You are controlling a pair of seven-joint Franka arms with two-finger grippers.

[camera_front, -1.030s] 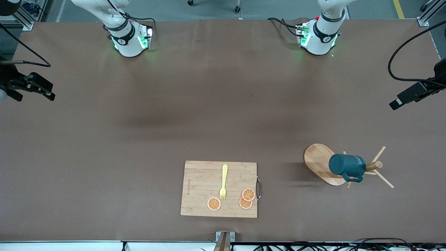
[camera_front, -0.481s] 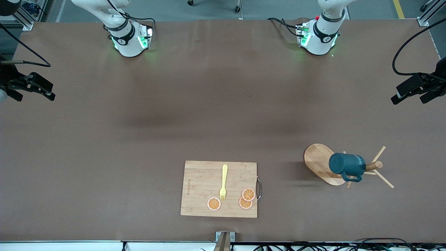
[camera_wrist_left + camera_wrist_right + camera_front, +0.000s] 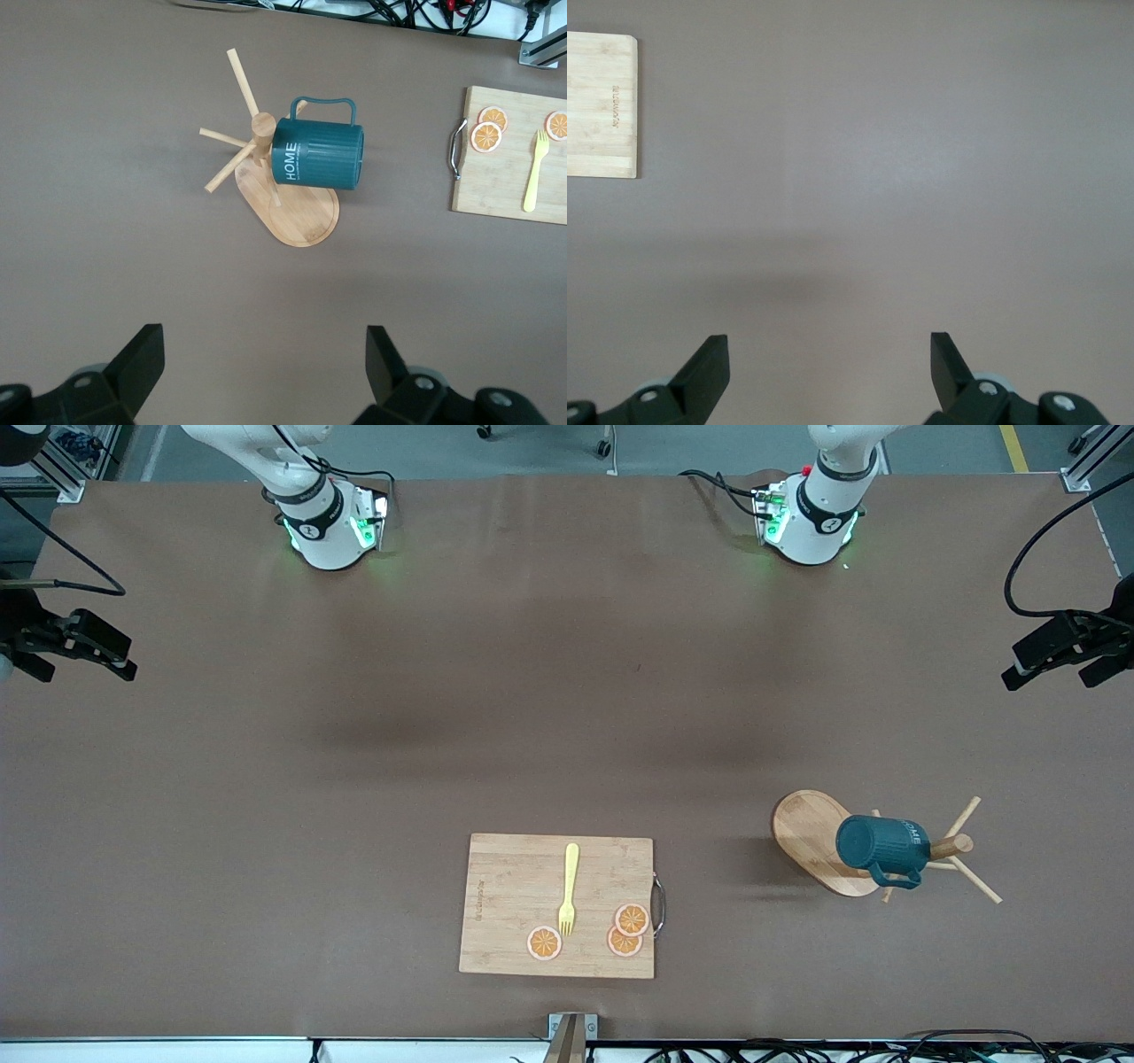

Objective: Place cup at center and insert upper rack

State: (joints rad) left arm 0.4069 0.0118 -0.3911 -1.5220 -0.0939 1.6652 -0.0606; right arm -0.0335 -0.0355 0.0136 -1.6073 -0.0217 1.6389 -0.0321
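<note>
Three orange slices (image 3: 623, 933) and a yellow fork (image 3: 568, 889) lie on the cutting board (image 3: 514, 908), nearest the front camera. Farther toward the left arm's end from the board, the upper rack (image 3: 819, 840) stands on the table (image 3: 354, 779), the cup (image 3: 881, 849) hanging sideways on it. Left pincer (image 3: 266, 372) hangs open over bare table near the rack; right pincer (image 3: 830, 372) open, waiting, well apart from the board.

left gripper (image 3: 261, 372): I hold my fingers wide apart, empty, up over the table's left-arm edge | right gripper (image 3: 828, 372): wide apart, empty, over the right-arm edge
</note>
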